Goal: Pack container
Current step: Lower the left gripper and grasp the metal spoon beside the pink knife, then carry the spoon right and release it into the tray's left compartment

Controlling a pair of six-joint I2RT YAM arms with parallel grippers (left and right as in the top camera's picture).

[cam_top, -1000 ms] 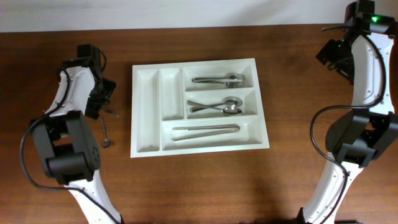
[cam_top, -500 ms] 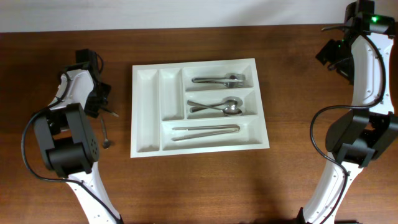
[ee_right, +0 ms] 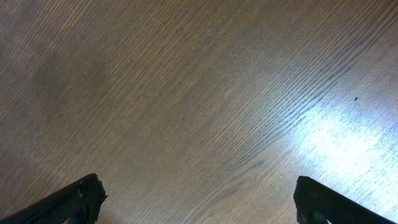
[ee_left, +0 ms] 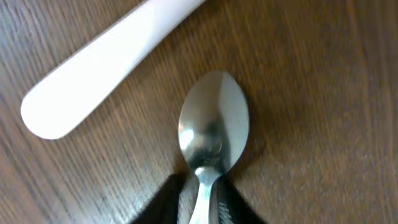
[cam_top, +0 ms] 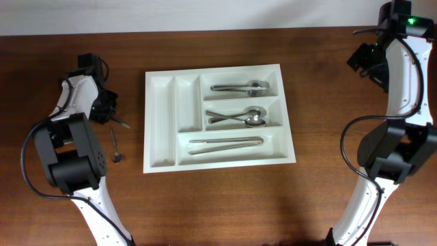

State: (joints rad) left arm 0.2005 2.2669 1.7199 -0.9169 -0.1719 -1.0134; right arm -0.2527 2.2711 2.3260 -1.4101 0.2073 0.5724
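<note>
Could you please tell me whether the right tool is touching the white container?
Apart. The right wrist view shows only table beneath the open right tool, and the overhead view shows the container mid-table, well clear of it.

The container (cam_top: 162,123) sat mid-table (cam_top: 218,205), forks (cam_top: 239,87) in its far long compartment, spoons (cam_top: 235,117) in the middle one, long utensils (cam_top: 225,143) in the near one, and a spoon (cam_top: 115,145) and another utensil lay on the table left of it.

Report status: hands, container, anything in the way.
Left hand closing on spoon neck, spoon on table left of container. Right hand open, empty. Container's long slots hold cutlery; narrow two bare. Nothing between spoon and container.
</note>
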